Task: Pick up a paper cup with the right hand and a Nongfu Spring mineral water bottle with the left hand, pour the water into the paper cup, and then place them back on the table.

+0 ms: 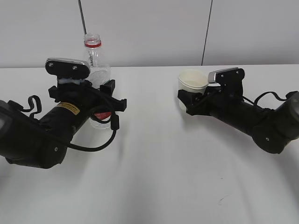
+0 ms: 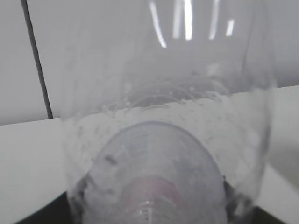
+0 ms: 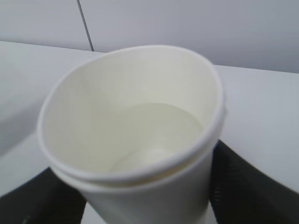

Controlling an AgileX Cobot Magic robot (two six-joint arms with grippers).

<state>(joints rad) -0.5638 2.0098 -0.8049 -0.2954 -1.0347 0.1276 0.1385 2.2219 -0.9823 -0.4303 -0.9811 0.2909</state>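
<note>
**On the white table: bottle held on the left, cup held on the right**

On the left side of the table (image 1: 154, 177), the left hand (image 1: 100, 100) holds the Nongfu Spring mineral water bottle (image 1: 96, 63). Its black fork fingers are closed on the bottle's lower part, w/ the red-and-white label peeking out between them. The bottle stands about upright. It has no cap on, and the red neck ring shows near the top. The arm is big and black w/ a yellow sticker and a loose black cable looping under it.

The left wrist view is very close up. The clear bottle (image 2: 163, 140) fills almost the whole pic. Small drops cling to the inside wall. A bit of pink-red shows blurry at the bottom. Can't tell how much water is left in it.

On the right side, the right hand (image 1: 194, 100) holds the paper cup (image 1: 191, 81). Its black fingers grip the cup low down, one on each side. The cup tips a little toward the right. A silver-grey block sits on top of the gripper, just beside the cup's rim.

The right wrist view looks down into the cup (image 3: 135, 135). Some water (image 3: 159, 133) lies in the bottom, clear and still. Black fingers (image 3: 247, 186) press on both sides of the cup.

Bottle and cup are well apart. Can't tell if they touch the table or hang just above it.
</note>
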